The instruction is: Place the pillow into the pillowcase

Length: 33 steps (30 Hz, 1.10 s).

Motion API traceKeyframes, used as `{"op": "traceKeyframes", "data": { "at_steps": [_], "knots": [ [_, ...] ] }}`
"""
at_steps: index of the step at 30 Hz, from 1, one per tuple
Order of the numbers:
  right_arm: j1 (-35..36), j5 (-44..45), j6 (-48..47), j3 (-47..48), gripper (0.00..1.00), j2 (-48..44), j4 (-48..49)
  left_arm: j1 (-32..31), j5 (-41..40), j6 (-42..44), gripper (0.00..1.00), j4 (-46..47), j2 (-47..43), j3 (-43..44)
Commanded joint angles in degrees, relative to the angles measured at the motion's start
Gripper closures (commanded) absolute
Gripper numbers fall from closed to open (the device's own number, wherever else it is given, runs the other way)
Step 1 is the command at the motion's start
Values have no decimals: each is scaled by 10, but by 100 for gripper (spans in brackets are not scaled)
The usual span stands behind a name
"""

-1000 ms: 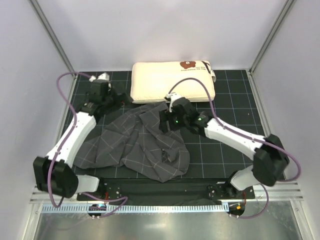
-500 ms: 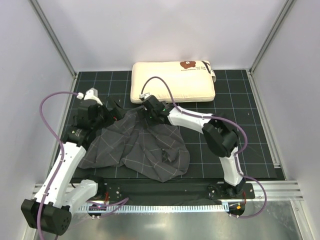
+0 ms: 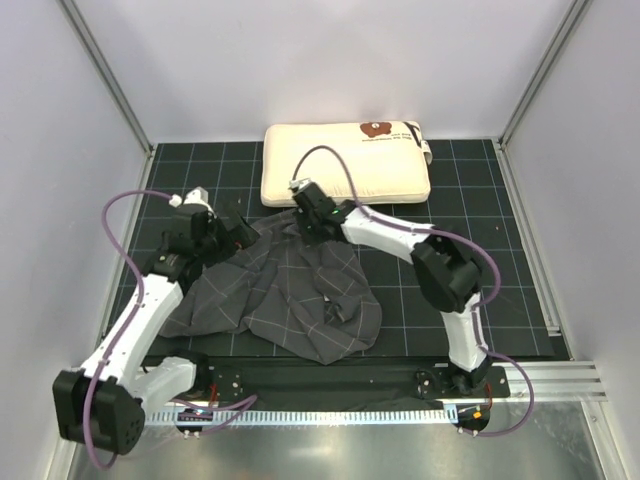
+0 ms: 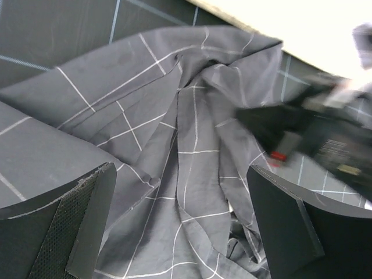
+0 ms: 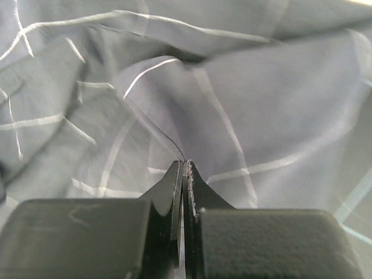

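I see a black worktop with thin light lines that make squares. White walls stand on three sides. Grey metal posts run up the far corners. At the bottom of the top view a metal rail runs from side to side.

The pillow lies flat at the top middle of the worktop, close to the back wall. It is cream-white. Near its top edge, a bit right of the middle, is a small brown bear picture. There are dark letters under the bear, but they are too small for me to read.

The pillowcase is dark grey with thin light lines. It lies crumpled at the middle left of the frame, and its top edge comes up just beside the pillow's lower edge. The pillow lies outside it.

The left arm hangs over the left part of the pillowcase. Its jaws are wide apart and grip nothing. The right arm reaches across to the top edge of the pillowcase. Its jaws are squeezed tight together, with the tips right at a fold. Some cloth is caught between them.

In the left wrist view there is a small red mark on the right arm, too blurry to read.
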Motion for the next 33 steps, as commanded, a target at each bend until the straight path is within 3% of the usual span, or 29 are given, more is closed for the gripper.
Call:
{"op": "traceKeyframes", "data": {
  "at_steps": [1,4,12,13,14,15,18,24,27,33],
  "knots": [
    [-63,-80,26,-52,96,-111,37,-8,30,-16,2,65,34,-6],
    [-128,-171,45,-94,96,-149,70,-26,21,-17,3,84,65,-4],
    [-288,-260,91,-160,96,-135,99,-79,-17,-6,4,138,132,-4],
    [-304,-258,90,-157,90,-127,94,-82,-15,-4,3,143,139,-4],
    [-308,-239,89,-147,66,-123,88,-88,-15,-2,3,149,149,-3],
    [-310,-229,87,-143,51,-121,83,-90,-15,0,3,152,156,-2],
    [-310,-193,80,-132,35,-128,82,-92,-44,2,2,156,184,14],
    [-314,-104,72,-76,10,-125,52,-82,-105,-5,0,157,256,104],
    [-342,-66,93,-55,7,-117,39,-48,-90,-21,0,148,306,153],
    [-414,-71,140,-39,4,-94,73,10,-55,-40,0,148,435,280]
  ]
}}
